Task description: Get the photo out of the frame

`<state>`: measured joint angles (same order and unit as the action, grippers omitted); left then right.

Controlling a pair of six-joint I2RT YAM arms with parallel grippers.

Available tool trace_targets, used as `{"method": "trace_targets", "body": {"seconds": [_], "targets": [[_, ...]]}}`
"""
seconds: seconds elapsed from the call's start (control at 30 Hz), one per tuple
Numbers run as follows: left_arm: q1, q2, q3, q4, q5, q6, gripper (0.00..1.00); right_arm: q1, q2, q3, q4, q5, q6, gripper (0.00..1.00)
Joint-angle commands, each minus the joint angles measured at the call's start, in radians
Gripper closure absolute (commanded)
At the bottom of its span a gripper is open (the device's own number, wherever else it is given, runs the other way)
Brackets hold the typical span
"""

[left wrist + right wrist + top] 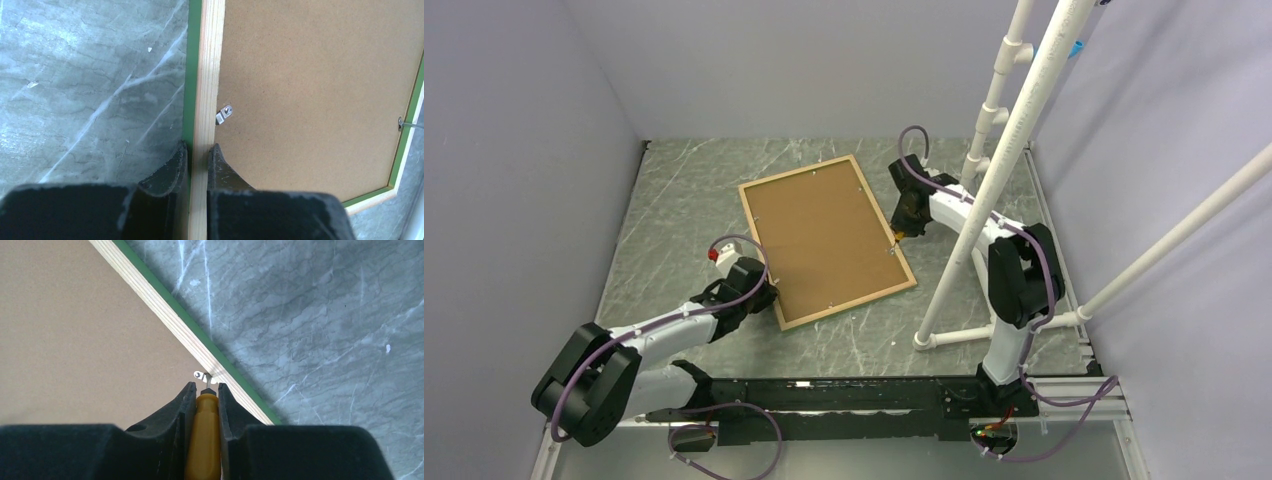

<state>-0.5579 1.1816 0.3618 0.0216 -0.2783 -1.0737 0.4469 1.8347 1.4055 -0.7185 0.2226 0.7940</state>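
Jaws first: left gripper (198,150) is pinching the frame (205,75) by its left rim, and right gripper (205,387) is clamped on a yellow-handled screwdriver (204,440). The frame's face down mid-table with the backing board (824,235) up, so the photo's hidden underneath. The tool tip sits at a metal tab (205,376) on the right rim. My worry: the tip skids off that tab and gouges the board, or the frame twists out of my left pinch across the table (684,200).
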Motion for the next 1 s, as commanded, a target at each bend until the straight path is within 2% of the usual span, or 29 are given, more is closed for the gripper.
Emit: {"method": "trace_targets", "body": {"seconds": [0.0, 0.2, 0.27, 0.37, 0.57, 0.63, 0.77, 0.87, 0.97], "targets": [[-0.014, 0.039, -0.025, -0.113, 0.07, -0.051, 1.0, -0.024, -0.035, -0.054, -0.129, -0.17, 0.008, 1.0], [-0.019, 0.038, -0.034, -0.103, 0.072, -0.06, 1.0, -0.098, -0.056, -0.175, 0.028, -0.417, -0.004, 1.0], [-0.02, 0.041, -0.033, -0.104, 0.08, -0.062, 1.0, -0.105, -0.076, -0.193, 0.054, -0.455, -0.004, 1.0], [-0.022, 0.03, -0.038, -0.099, 0.076, -0.058, 1.0, -0.111, -0.153, -0.224, 0.119, -0.449, -0.038, 1.0], [-0.022, -0.049, -0.053, -0.114, 0.051, 0.023, 0.99, -0.131, -0.342, -0.319, 0.324, -0.355, -0.206, 1.0], [-0.022, -0.103, -0.057, -0.126, 0.043, 0.078, 0.89, -0.143, -0.361, -0.324, 0.351, -0.353, -0.241, 1.0], [-0.022, -0.23, -0.063, -0.147, 0.047, 0.166, 0.51, -0.164, -0.344, -0.284, 0.366, -0.345, -0.265, 1.0], [-0.017, -0.321, -0.052, -0.154, 0.067, 0.226, 0.31, -0.166, -0.299, -0.239, 0.383, -0.373, -0.272, 1.0], [0.02, -0.356, -0.005, -0.211, 0.058, 0.265, 0.17, -0.166, -0.238, -0.203, 0.426, -0.432, -0.263, 1.0]]}}
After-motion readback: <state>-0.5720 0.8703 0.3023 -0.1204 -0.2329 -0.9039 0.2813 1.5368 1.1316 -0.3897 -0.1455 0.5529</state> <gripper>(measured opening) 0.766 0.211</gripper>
